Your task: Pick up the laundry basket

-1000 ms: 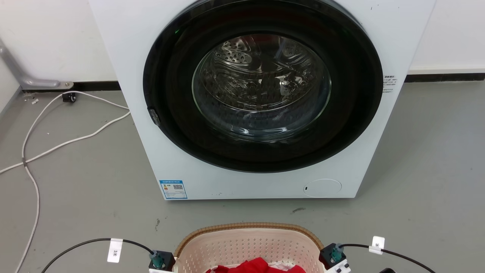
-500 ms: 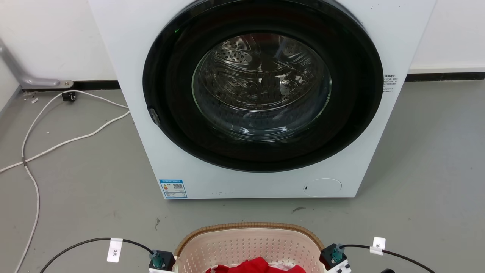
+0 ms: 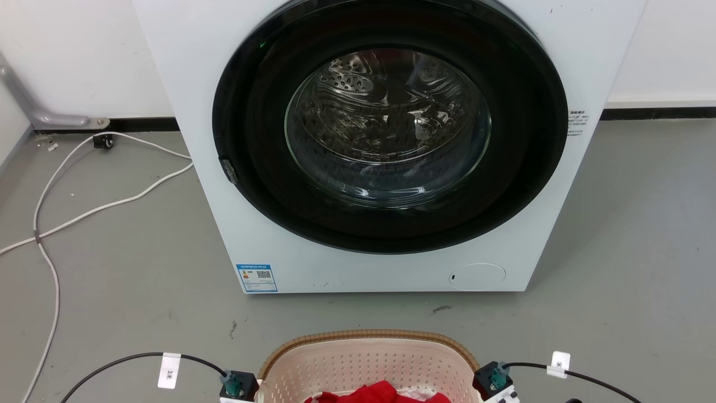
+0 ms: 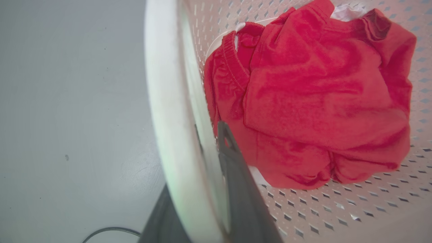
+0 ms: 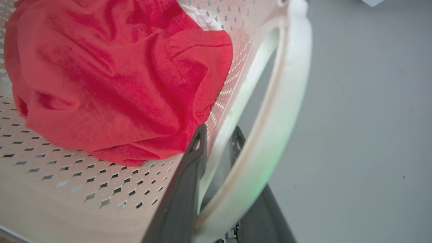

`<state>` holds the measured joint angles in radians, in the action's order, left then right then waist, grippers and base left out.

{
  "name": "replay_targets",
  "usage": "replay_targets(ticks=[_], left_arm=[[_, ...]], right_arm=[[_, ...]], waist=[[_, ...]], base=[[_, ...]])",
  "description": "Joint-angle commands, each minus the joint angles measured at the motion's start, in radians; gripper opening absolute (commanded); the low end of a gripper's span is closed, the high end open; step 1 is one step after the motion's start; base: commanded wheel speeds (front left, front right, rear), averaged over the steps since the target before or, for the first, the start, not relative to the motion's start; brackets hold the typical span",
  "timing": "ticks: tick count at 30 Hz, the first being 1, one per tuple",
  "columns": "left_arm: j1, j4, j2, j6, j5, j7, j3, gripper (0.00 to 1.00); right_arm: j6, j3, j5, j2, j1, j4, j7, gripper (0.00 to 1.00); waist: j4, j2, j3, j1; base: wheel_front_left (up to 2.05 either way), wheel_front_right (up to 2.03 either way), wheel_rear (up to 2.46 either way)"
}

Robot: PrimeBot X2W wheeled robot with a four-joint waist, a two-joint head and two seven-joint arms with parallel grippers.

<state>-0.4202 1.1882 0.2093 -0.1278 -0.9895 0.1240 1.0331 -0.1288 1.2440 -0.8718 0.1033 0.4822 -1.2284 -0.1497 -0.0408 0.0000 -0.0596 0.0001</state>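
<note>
The laundry basket (image 3: 366, 337), pale perforated plastic with a brown woven rim, sits on the floor at the bottom centre of the head view. Red clothing (image 3: 380, 393) lies inside it. In the left wrist view my left gripper (image 4: 209, 135) is shut on the basket's white side handle (image 4: 168, 111), one dark finger (image 4: 233, 168) inside the wall and the other outside. In the right wrist view my right gripper (image 5: 218, 136) is shut on the basket wall beside its white handle (image 5: 287, 101). Both wrists flank the basket in the head view.
A white washing machine (image 3: 190, 84) with its round dark door (image 3: 389, 129) closed stands just beyond the basket. A white cable (image 3: 84, 215) trails over the grey floor at the left. A grey pipe (image 3: 39, 115) runs along the wall.
The whole head picture has shifted a few pixels. Both wrists sit very slightly lower beside the basket. The basket and the clothing look unchanged.
</note>
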Motion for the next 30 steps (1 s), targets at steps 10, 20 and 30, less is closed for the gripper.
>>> replay_targets(ticks=[10,20,30], left_arm=[[-0.032,0.004,0.019,-0.003,-0.024,-0.019,0.028,0.0],[-0.037,0.009,0.017,-0.003,-0.047,-0.022,0.051,0.0],[-0.041,0.012,0.012,-0.003,-0.068,-0.024,0.075,0.0]], right_arm=[[-0.004,0.024,-0.005,0.013,0.004,-0.011,0.0,0.0],[-0.004,0.031,-0.013,0.016,0.005,-0.013,0.002,0.0],[-0.003,0.035,-0.018,0.019,0.006,-0.01,-0.001,0.0]], waist=[[-0.001,0.0,-0.002,-0.0001],[-0.002,0.0,-0.004,-0.0001],[-0.004,0.0,-0.005,-0.0001]], base=[[0.0,0.0,0.0],[0.0,0.0,0.0],[0.0,0.0,0.0]])
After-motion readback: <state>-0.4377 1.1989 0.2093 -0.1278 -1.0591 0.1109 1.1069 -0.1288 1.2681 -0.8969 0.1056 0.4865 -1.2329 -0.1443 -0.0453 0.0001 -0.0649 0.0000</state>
